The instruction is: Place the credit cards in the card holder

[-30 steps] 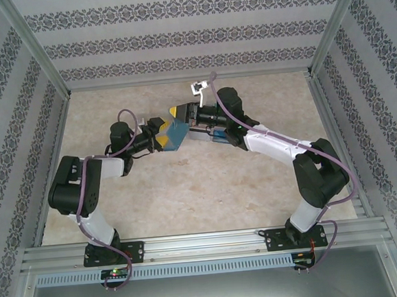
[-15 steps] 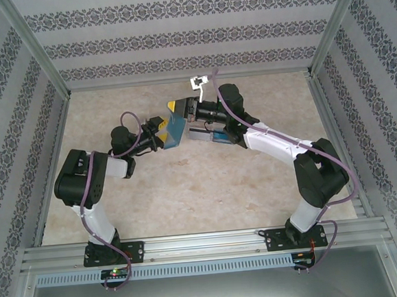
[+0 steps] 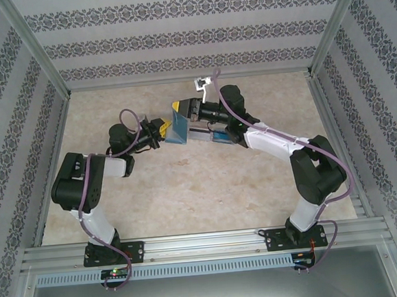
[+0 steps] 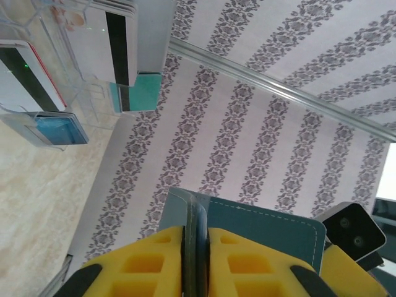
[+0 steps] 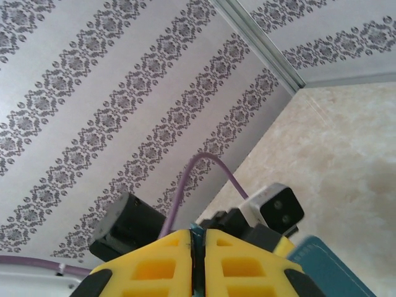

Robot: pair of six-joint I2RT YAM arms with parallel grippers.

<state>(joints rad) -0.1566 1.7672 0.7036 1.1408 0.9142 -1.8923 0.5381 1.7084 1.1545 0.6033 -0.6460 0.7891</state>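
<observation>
Your left gripper (image 4: 197, 230) is clamped on one flap of the card holder (image 4: 260, 226), and the right gripper (image 5: 198, 238) pinches its other flap, holding it above the table (image 3: 188, 190). Spread the flaps slowly and evenly. The credit cards (image 4: 120, 43) stand beyond the holder in a clear rack (image 4: 68, 93).

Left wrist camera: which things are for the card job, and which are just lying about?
For the job: card holder, pinched by the left gripper and the right gripper; credit cards.
Just there: clear rack around the cards, patterned wall, metal rail.
</observation>
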